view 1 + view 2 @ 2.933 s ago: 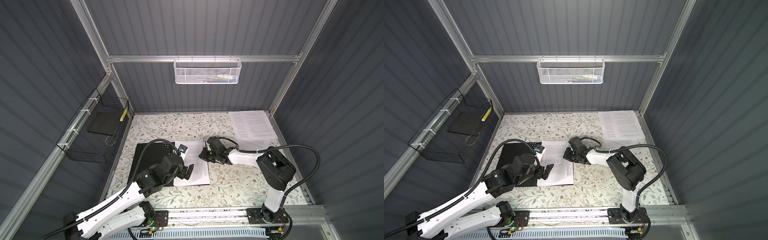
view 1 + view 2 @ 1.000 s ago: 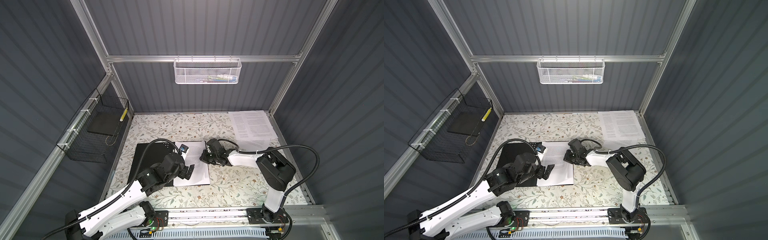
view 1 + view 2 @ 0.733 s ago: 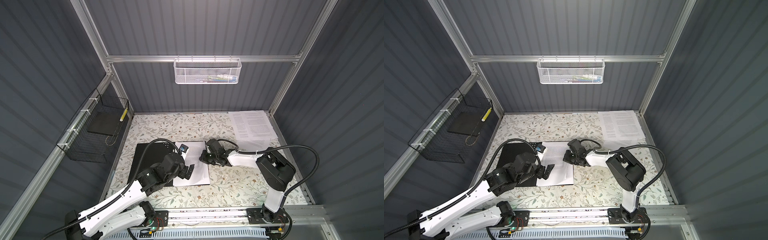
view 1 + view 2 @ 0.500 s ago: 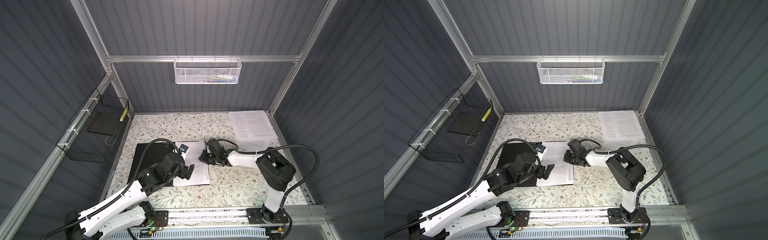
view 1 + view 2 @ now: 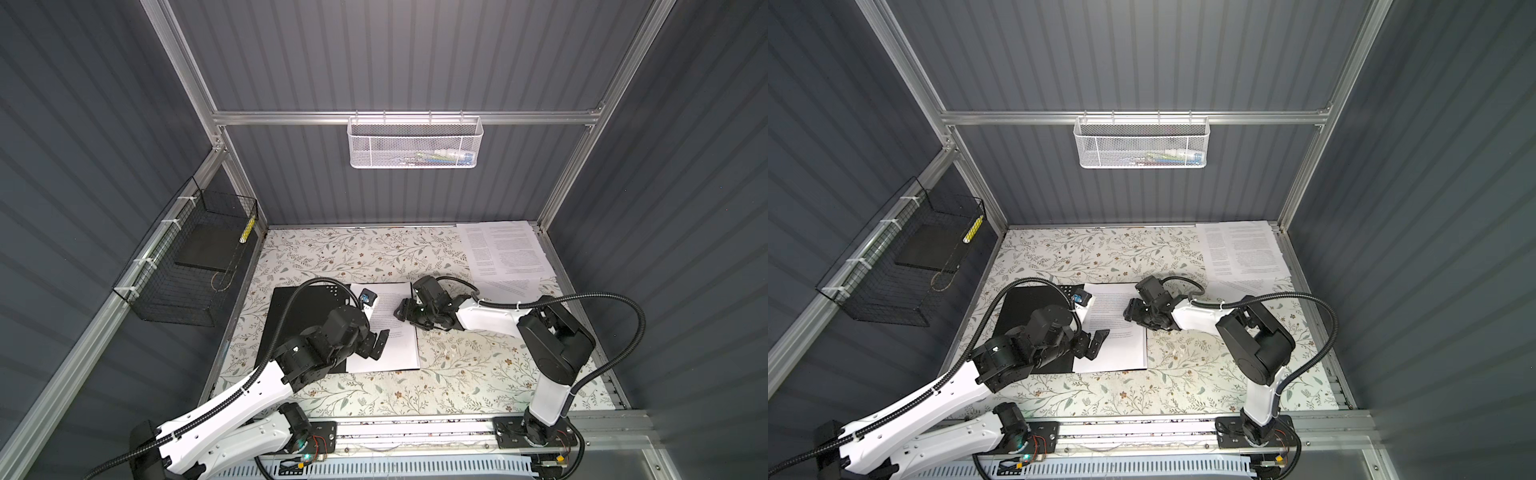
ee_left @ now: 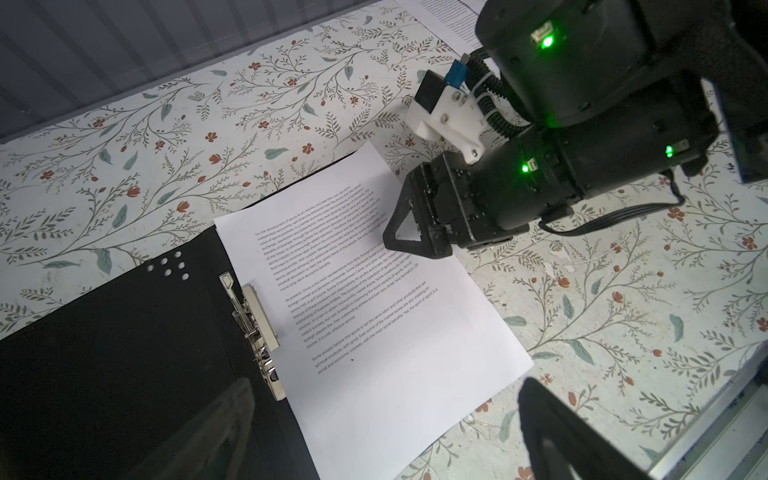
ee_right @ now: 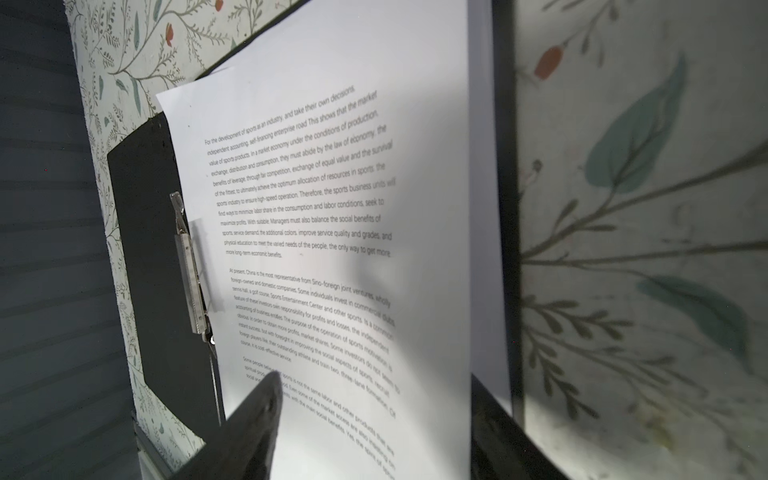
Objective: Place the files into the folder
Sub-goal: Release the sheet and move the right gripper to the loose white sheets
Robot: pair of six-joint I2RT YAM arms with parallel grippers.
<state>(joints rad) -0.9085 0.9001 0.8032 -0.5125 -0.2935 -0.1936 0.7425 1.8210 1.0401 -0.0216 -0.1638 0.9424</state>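
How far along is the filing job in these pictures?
Done: at least one printed sheet lies in the open folder. In hand: nothing; the right gripper stands open over that sheet, the left gripper open near it. Left: the stack of sheets lying outside the folder.

Entry: my right gripper (image 5: 402, 314) sits low at the right edge of a printed sheet (image 5: 395, 349) lying on the open folder (image 5: 320, 305), toward the table's (image 5: 457, 374) left edge. My left gripper (image 5: 376, 347) hangs over the sheet's left side. The other files (image 5: 503, 249) are stacked in the far right corner.
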